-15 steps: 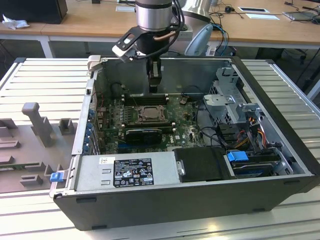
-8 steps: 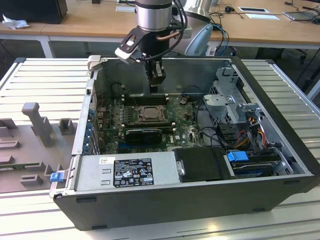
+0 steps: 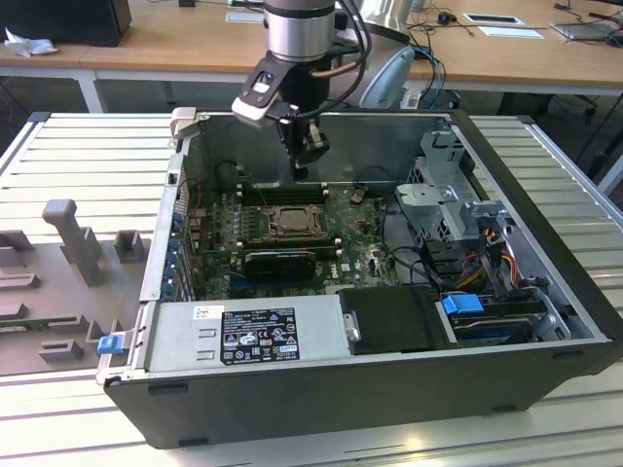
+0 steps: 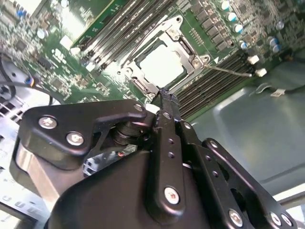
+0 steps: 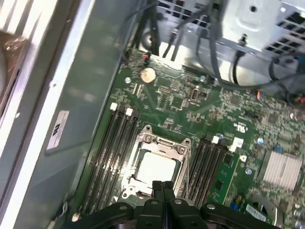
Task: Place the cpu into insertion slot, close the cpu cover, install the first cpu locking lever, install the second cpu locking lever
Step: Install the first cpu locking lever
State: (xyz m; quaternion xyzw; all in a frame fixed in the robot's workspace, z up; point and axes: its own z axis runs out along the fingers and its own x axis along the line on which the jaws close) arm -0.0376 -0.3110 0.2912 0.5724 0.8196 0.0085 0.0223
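Your end effector (image 5: 162,187) has its fingers pressed flat together with nothing between them. In both wrist views the tips (image 4: 167,98) hang over one edge of the socket. Just past them you see the cpu (image 5: 155,167), a pale, dull silver square lying flat in the insertion slot (image 3: 290,222), with the cpu cover (image 5: 163,144) lying as a metal frame around it. The second wrist view adds a thin metal lever (image 4: 228,71) running from a socket corner out across the memory slots (image 4: 214,81). The first wrist view instead gives you a coin battery (image 5: 148,74) and a finned heat sink (image 5: 281,169) farther along the motherboard (image 5: 190,109). Memory slots flank the socket on two sides, and the grey case wall (image 5: 81,95) stands just beyond one bank. The exterior view shows the end effector (image 3: 308,165) held clear above the board, near the far wall of the open computer case (image 3: 389,389), which rests on a slatted worktop (image 3: 88,156).
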